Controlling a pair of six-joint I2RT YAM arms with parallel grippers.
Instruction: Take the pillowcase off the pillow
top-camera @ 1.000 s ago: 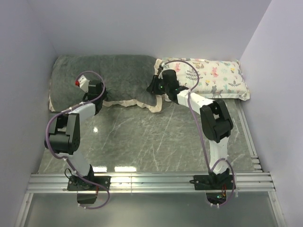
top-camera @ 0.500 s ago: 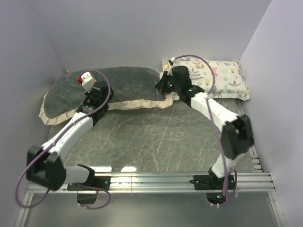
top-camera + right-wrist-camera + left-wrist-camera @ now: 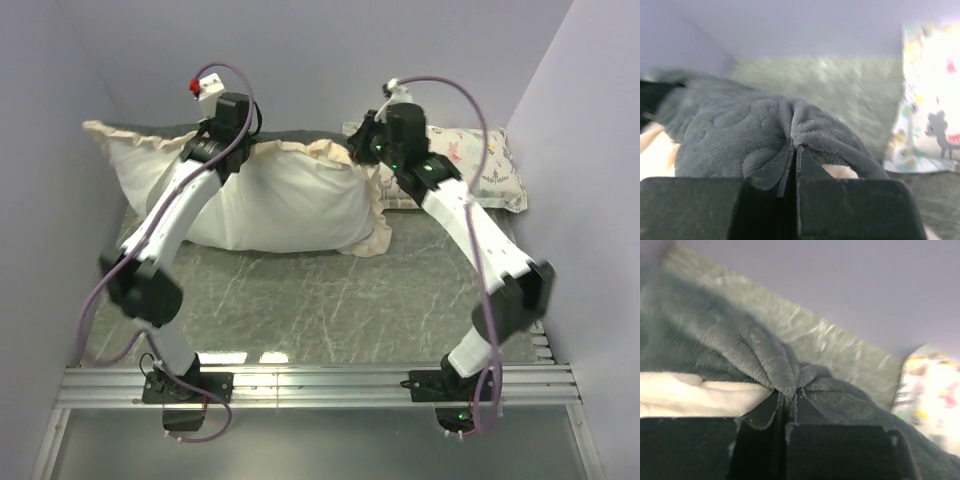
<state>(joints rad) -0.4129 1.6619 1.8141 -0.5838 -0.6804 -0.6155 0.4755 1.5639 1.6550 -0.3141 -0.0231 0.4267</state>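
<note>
Currently the left end effector (image 3: 790,399) and right end effector (image 3: 794,147) each pinch a fold of grey pillowcase (image 3: 747,342), held up at 12 o'clock over the surface (image 3: 330,290), with the white pillow (image 3: 280,205) sagging below it; such shallow bites could slip under that weight

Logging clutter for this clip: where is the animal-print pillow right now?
In the top view the animal-print pillow lies at the table's far right corner, partly behind the right arm, just right of the lifted pillowcase.
</note>
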